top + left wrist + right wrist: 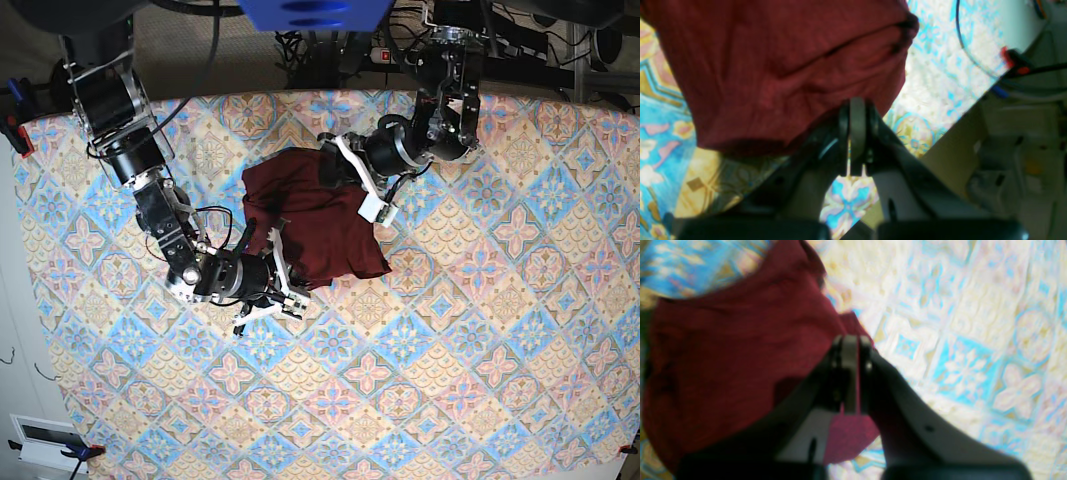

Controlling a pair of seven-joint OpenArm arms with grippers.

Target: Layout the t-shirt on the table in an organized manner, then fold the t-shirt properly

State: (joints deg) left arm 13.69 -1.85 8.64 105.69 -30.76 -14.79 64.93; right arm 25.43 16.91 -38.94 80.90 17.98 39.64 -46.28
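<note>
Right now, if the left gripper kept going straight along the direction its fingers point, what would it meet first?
Probably the t-shirt. In the left wrist view, the shut left gripper points straight at the bunched maroon fabric, right at its edge. Whether the tips already touch it is unclear, as depth is hard to judge.

**Surroundings beyond the work surface, base and left wrist views**

At 12 o'clock in the base view, a dark grey-brown floor (190, 55) carries a tangle of black cables (310, 45) and a black power strip with a red switch (385, 55). At 9 o'clock runs a pale off-white strip of floor or wall (8, 300), with a small white box (45, 436) at 7 o'clock. Red-and-black clamps (14, 132) sit at the edges. In the left wrist view, blurred pale grey furniture (1017, 160) fills 3 to 5 o'clock. Lighting is even and bright.
</note>
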